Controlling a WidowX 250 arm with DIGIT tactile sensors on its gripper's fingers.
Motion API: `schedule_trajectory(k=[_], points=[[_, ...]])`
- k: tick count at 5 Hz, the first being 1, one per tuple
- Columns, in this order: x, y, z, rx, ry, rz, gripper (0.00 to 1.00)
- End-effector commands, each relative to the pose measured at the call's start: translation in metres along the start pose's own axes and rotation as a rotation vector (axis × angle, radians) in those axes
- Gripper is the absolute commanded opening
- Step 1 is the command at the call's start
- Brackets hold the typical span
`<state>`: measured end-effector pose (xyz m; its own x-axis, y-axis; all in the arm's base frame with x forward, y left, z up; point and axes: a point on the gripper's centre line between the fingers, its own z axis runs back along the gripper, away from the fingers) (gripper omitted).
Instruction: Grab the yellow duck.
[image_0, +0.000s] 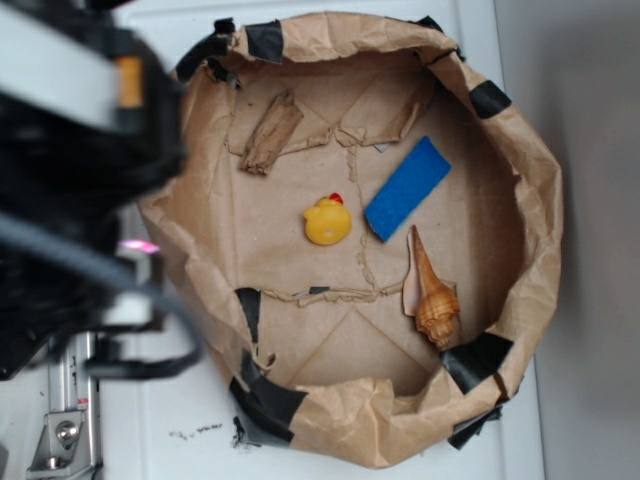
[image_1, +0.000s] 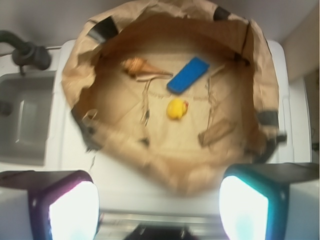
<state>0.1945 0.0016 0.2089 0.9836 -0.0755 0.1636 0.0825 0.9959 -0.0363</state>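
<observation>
The yellow duck, small with a red-orange beak, lies near the middle of the brown paper basin. My gripper hangs high outside the basin's near rim, well away from the duck. Its two glowing fingers stand wide apart, open, with nothing between them. In the exterior view only the blurred black arm shows at the left; the jaws themselves are not visible there.
A blue sponge lies just beside the duck. A tan spiral seashell and a flat wood piece also rest in the basin. Crumpled paper walls with black tape ring it. A sink lies beside it.
</observation>
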Motion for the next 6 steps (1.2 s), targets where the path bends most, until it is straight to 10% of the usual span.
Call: schedule_trajectory(k=[1,2,6], points=[[0.039,0.028,-0.092,0.018,0.123,-0.039,1.00],[0.039,0.043,-0.132,0.110,0.146,0.022,1.00],[0.039,0.043,-0.132,0.110,0.146,0.022,1.00]])
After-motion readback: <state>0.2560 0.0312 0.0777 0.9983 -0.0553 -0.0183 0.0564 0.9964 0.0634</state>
